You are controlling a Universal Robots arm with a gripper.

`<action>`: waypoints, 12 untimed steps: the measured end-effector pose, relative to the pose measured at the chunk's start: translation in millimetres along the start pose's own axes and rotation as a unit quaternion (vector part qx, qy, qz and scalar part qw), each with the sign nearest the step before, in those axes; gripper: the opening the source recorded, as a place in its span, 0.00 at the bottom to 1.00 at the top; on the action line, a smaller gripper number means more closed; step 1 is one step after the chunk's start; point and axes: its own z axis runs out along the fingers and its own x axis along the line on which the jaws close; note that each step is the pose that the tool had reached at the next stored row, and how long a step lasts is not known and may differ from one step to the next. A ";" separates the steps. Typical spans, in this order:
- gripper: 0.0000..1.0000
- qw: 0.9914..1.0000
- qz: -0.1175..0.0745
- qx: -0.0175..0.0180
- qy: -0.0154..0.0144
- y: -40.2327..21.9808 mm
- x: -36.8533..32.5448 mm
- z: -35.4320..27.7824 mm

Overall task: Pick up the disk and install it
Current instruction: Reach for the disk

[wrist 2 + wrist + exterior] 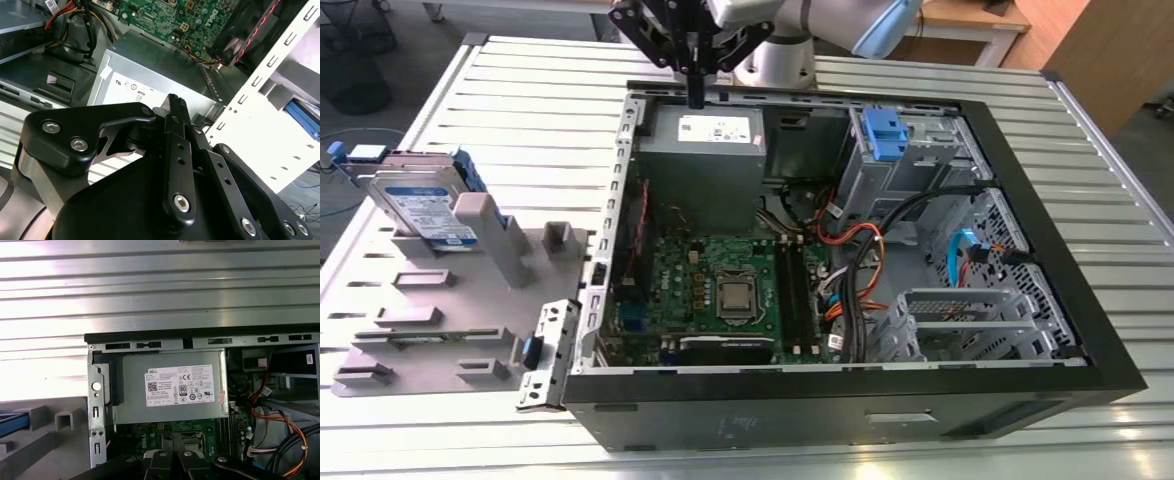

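Counter (534, 100): slatted metal. It carries every item I list here.

Computer case (854, 415): black tower laid on its side with the panel off, so the interior faces up and I can reach it from above.

Grey fixture (467, 300): a flat plate with raised blocks, just beside the case on the exterior view's left. I judge that the blocks keep parts propped up so their edges stay free for grasping.

Disk (420, 205): stands tilted on edge at the far end of the fixture, label outward, with blue rails along its sides. It is untouched and well apart from the gripper.

Gripper (696, 98): fingers together and holding nothing. It hovers above the far rim of the case, over the power supply (707, 140).

Blue bracket (883, 135): seated in the drive cage at the case's far corner, on the exterior view's right.

Status, as I judge it: the pick-up has not yet begun.
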 end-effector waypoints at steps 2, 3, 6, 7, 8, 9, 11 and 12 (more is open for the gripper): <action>0.11 1.000 0.000 0.000 0.000 -0.2 3.1 -0.1; 0.11 1.000 0.000 0.000 0.000 -0.3 4.6 -0.2; 0.11 1.000 0.000 0.000 0.000 -0.7 8.8 -0.2; 0.11 1.000 0.000 0.000 0.000 -0.8 10.3 -0.3; 0.11 1.000 0.000 0.000 0.000 -0.9 11.5 -0.3; 0.11 1.000 0.000 0.000 0.000 -1.0 12.9 -0.4; 0.11 1.000 0.000 0.000 0.000 -1.2 16.2 -0.4; 0.11 1.000 0.000 0.000 0.000 -1.4 18.0 -0.5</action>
